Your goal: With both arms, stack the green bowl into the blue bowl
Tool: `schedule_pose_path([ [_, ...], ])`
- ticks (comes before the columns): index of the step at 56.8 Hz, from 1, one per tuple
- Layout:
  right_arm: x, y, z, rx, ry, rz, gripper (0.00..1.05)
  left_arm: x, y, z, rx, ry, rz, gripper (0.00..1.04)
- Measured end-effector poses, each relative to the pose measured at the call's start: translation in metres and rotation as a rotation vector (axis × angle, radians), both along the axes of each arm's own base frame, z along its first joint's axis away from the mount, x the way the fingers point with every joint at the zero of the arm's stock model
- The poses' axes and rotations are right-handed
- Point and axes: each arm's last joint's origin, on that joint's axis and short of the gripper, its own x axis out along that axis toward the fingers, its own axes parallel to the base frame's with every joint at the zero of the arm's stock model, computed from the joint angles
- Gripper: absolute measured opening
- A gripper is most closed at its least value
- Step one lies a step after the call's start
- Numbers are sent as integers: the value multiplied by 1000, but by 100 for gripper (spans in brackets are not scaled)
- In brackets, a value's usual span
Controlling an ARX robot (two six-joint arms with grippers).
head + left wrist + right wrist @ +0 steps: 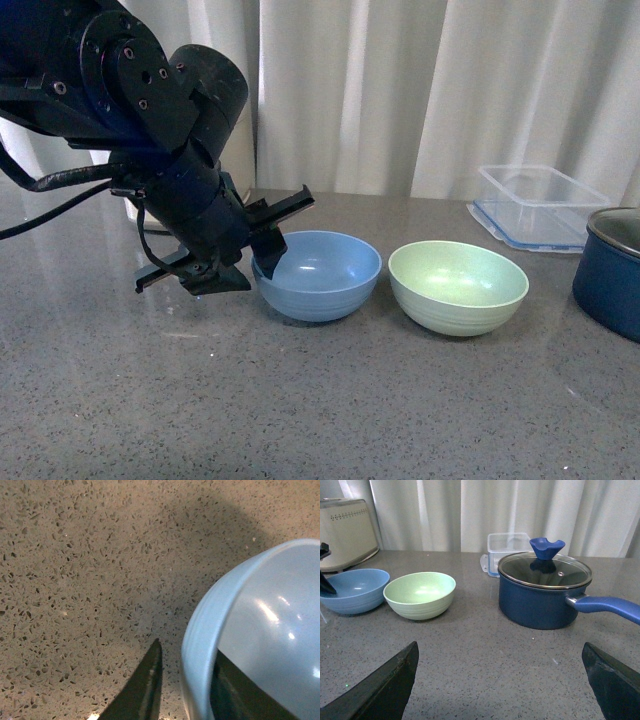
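The blue bowl (320,275) and the green bowl (458,285) stand side by side on the grey speckled table, blue on the left, a narrow gap between them. My left gripper (250,272) is open and straddles the blue bowl's left rim. In the left wrist view the left gripper (187,647) has one finger on each side of the blue bowl's (260,630) wall. My right gripper (500,647) is open, low over bare table, well short of the green bowl (420,595) and the blue bowl (355,590). It does not show in the front view.
A dark blue pot (540,600) with a glass lid and long handle stands right of the green bowl, at the right edge of the front view. A clear plastic container (540,205) sits behind. A cream toaster (345,525) is at the back left.
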Motion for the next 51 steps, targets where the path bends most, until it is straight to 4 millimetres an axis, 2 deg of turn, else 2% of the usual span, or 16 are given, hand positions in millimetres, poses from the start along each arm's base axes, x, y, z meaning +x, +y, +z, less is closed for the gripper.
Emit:
schedule_pose_path([
  [6, 0, 0, 0, 0, 0, 0, 95, -1, 0, 4, -3, -10, -10, 43],
  [11, 0, 0, 0, 0, 0, 0, 95, -4, 1, 13, -1, -38, -21, 60],
  [17, 0, 0, 0, 0, 0, 0, 95, -22, 8, 41, 10, -135, -46, 85],
  [23, 0, 0, 0, 0, 0, 0, 95, -43, 21, 65, 65, -244, -52, 100],
  [30, 0, 0, 0, 0, 0, 0, 95, -78, 49, 88, 183, -437, -18, 98],
  [36, 0, 0, 0, 0, 0, 0, 95, -116, 81, 92, 287, -616, 5, 98],
  [42, 0, 0, 0, 0, 0, 1, 95, -139, 96, 82, 394, -787, 62, 82],
  [44, 0, 0, 0, 0, 0, 0, 95, -149, 99, 73, 414, -820, 64, 74],
  [51, 0, 0, 0, 0, 0, 0, 95, -172, 105, 42, 444, -810, 41, 55],
])
